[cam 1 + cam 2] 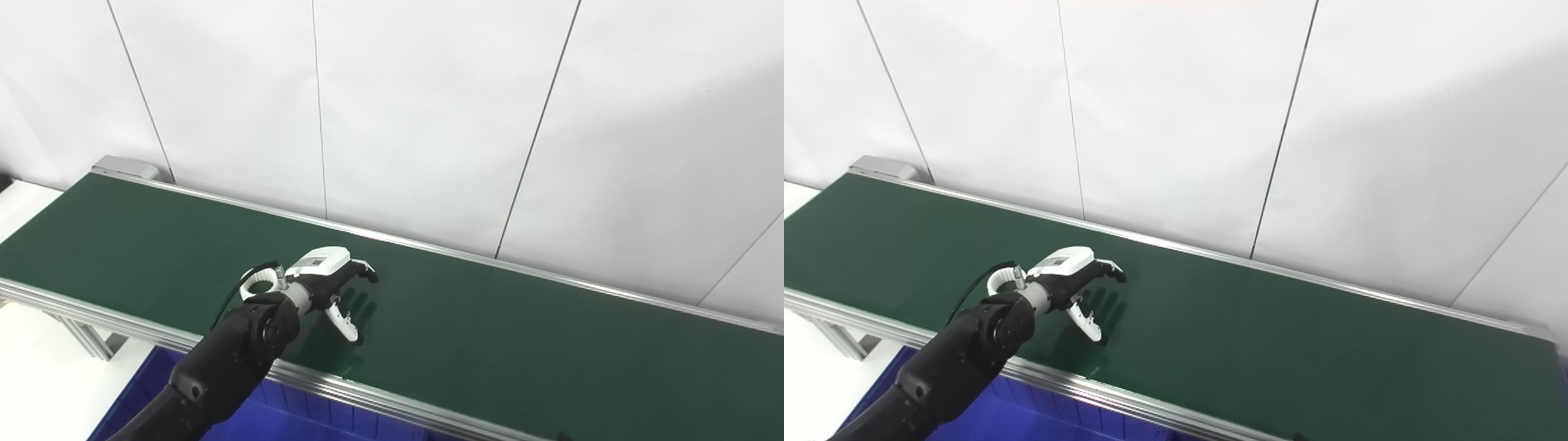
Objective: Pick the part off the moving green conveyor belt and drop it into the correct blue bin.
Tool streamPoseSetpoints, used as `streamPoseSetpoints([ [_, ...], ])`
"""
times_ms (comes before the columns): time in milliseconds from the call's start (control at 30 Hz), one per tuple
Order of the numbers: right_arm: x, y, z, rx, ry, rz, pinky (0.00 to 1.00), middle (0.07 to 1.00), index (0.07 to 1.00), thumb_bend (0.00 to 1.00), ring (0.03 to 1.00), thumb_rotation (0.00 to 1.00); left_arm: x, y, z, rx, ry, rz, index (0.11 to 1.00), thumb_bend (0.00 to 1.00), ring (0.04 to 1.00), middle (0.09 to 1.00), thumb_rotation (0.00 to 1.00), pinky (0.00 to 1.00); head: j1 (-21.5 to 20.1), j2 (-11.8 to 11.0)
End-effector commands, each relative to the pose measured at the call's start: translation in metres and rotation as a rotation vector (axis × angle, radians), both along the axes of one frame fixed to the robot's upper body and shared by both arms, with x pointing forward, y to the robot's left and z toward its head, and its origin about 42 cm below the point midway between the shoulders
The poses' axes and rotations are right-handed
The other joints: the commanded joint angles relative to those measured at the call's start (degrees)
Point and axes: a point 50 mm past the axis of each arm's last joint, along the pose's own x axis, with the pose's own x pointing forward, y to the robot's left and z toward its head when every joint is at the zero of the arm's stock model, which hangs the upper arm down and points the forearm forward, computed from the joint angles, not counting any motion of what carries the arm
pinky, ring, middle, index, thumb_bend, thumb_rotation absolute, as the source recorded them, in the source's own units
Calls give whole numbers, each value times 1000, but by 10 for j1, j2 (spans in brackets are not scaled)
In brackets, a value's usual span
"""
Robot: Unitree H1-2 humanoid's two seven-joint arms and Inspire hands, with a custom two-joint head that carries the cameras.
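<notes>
The green conveyor belt (490,318) runs from upper left to lower right, with no part visible on it. My left hand (331,282) hovers just above the belt near its front edge, fingers spread apart and holding nothing; it also shows in the right eye view (1078,285). Its shadow lies on the belt beneath it. A blue bin (269,416) sits below the belt's front rail, partly hidden by my left arm. My right hand is out of view.
Aluminium rails (367,392) edge the belt front and back. A white panelled wall (429,122) stands right behind the belt. A grey end housing (125,166) sits at the belt's far left end. A white surface (24,202) lies at the left.
</notes>
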Motion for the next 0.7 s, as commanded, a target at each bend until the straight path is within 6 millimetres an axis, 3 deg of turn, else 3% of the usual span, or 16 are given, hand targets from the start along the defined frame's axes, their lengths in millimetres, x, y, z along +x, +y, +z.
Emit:
streamPoseSetpoints([
  [0,4,2,10,14,-79,2,648,809,869,290,751,660,12,5,22,28,-80,-8,792,878,842,851,39,792,0,1],
  [667,3,3,10,19,-77,4,651,811,869,294,755,652,9,5,10,80,-49,-7,784,887,867,875,37,854,-2,1],
])
